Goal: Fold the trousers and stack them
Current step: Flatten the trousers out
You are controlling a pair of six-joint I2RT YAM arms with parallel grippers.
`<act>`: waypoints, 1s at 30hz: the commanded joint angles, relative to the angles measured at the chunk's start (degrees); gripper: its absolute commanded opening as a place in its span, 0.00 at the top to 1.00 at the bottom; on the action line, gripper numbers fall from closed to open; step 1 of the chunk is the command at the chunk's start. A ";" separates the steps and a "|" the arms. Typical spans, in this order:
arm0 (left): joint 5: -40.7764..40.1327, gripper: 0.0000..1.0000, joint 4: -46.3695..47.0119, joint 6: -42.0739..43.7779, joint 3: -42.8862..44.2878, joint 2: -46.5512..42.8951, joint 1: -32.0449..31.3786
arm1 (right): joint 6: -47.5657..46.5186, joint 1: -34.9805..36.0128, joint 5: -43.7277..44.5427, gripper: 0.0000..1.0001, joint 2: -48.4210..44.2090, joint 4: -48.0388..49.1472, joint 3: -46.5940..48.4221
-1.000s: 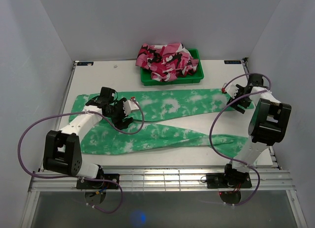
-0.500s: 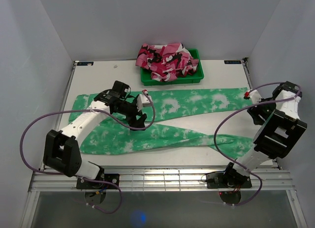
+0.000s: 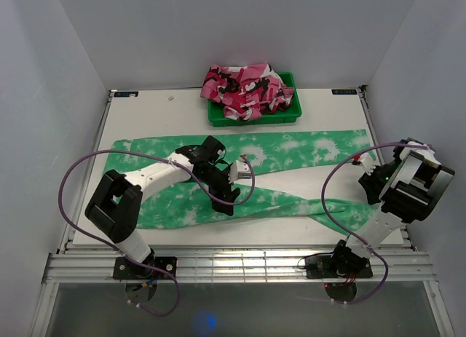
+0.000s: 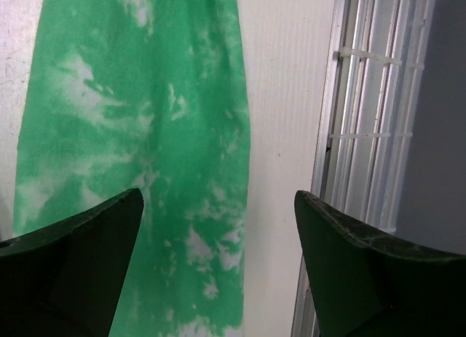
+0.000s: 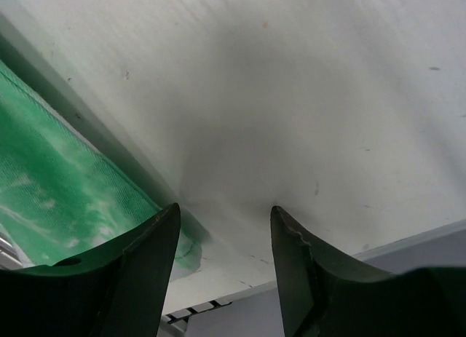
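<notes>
Green tie-dye trousers (image 3: 291, 151) lie flat on the bench (image 3: 160, 115), just on the near side of the bin (image 3: 277, 119).
Prob. soft, light, floppy; best grabbed at hem or waistband edge. Left tool (image 3: 229, 191) wide open, empty, over near leg. Right tool (image 3: 368, 178) part open, empty, far right of bin. Top cam shows whole V layout; wrist cams only cloth edges.

My left gripper (image 3: 234, 183) now stretches over the trousers' (image 3: 291, 146) middle, jaws wider; my right gripper (image 3: 366, 178) retreats to the worktop's (image 3: 160, 115) right edge.
</notes>
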 commanded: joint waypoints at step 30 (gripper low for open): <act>-6.78 0.92 11.70 -10.49 -5.55 8.21 -3.86 | -14.66 -0.56 0.53 0.39 -4.60 -17.44 0.07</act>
